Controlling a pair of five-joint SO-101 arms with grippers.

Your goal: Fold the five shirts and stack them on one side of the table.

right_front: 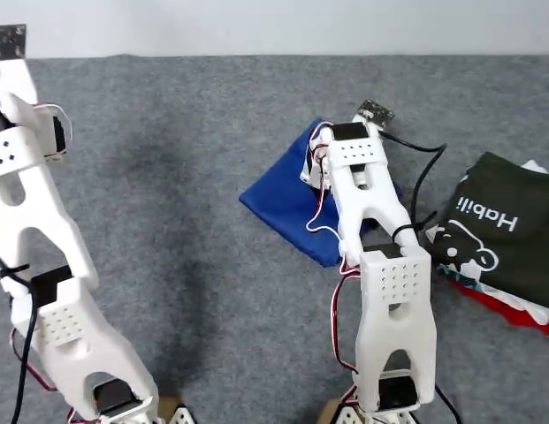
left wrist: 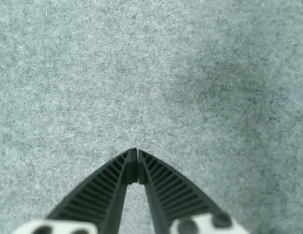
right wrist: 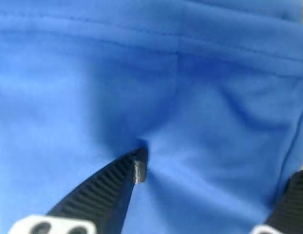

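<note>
A folded blue shirt [right_front: 283, 199] lies mid-table on the grey mat. My right gripper [right wrist: 217, 175] is down on it and open. One of its fingertips [right wrist: 138, 165] presses a dimple into the blue cloth [right wrist: 200, 97], and the other shows at the frame's edge. In the high view the right arm [right_front: 358, 168] covers the shirt's right part. A stack of shirts lies at the right edge, with a dark green printed one [right_front: 508, 225] on top and red [right_front: 513, 314] and white cloth beneath. My left gripper [left wrist: 137, 168] is shut and empty above bare mat.
The grey mat [right_front: 186, 132] covers the whole table. The left arm [right_front: 31, 185] stands along the left edge. A black cable [right_front: 424, 177] runs from the right arm's wrist toward the shirt stack.
</note>
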